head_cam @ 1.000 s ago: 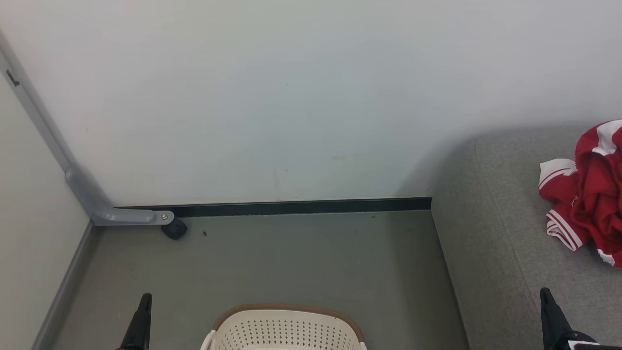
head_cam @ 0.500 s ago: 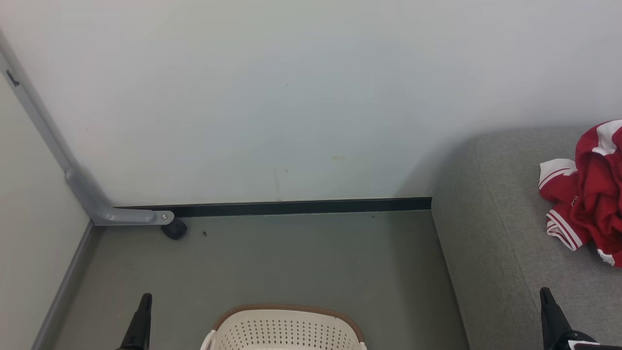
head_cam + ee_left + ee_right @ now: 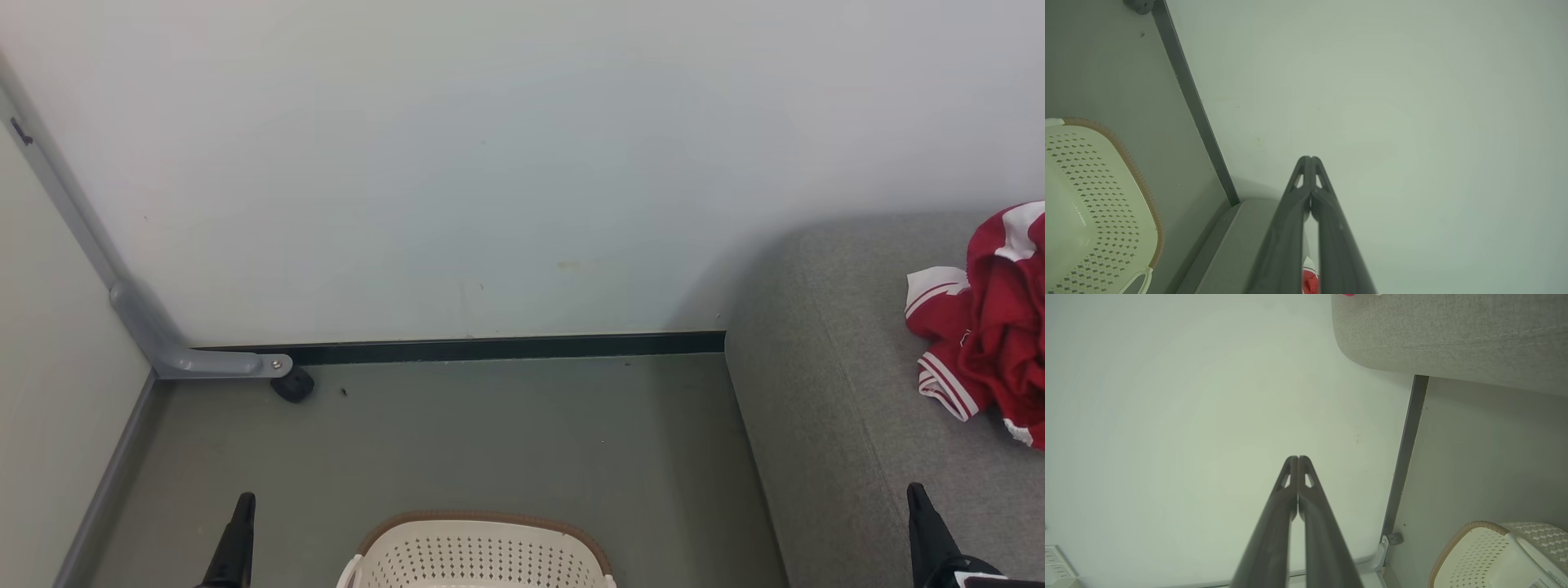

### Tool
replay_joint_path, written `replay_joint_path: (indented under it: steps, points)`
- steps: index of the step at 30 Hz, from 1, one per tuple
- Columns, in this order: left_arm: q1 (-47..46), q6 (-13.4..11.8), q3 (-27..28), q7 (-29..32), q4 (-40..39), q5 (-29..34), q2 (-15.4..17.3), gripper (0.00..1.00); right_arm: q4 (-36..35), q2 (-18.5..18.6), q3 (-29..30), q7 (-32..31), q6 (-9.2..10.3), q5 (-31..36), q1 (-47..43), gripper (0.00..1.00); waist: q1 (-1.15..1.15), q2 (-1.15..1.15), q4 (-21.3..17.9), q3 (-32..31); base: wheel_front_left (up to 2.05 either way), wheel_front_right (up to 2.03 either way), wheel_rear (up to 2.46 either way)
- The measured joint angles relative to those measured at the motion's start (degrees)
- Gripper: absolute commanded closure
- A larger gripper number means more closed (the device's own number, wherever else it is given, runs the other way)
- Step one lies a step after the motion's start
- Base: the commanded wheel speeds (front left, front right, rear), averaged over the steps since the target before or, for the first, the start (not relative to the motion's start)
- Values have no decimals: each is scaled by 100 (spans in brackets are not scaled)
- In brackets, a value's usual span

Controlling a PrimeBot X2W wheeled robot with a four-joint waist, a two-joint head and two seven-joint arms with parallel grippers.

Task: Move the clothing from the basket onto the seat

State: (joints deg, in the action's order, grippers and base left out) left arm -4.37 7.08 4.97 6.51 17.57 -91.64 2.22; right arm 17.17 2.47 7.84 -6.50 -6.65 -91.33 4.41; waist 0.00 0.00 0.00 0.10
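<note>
Nearest, at the bottom edge of the head view: left tool [image 3: 242, 502] at lower left and right tool [image 3: 916, 492] at lower right, both clenched on nothing (plain in each wrist view, dark tips pressed together against the pale wall [image 3: 1412, 102]). Right tool showing against the near part of the seat [image 3: 841, 392]; left tool over the grey floor [image 3: 490, 425]. Between the two, a little beyond: far end of the basket [image 3: 482, 517], cream perforated side under a brown rim, standing on the floor. To the basket's right and apart from it: the grey seat, rounded far corner up against the wall. On the seat, at the right edge of the view: the clothing [image 3: 996, 327], a crumpled red heap with white striped cuffs, well apart from both tools and from the basket. Farther back on the left: a black caster [image 3: 291, 385] under a grey metal bracket [image 3: 204, 362], just before the dark skirting [image 3: 506, 347] at the foot of the wall. Compared with a second ago: no difference found. Tools in the same spots and equally shut, basket and red heap as before, framing unmoved.
</note>
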Motion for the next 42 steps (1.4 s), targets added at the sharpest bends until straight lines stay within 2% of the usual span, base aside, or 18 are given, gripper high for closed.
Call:
replay_joint_path:
  steps: [42]
  points:
    - [0,0,0,0,-7,0,0,100,0,0,0,0,0,0,2,100,0,0,0,1,0,0,0]
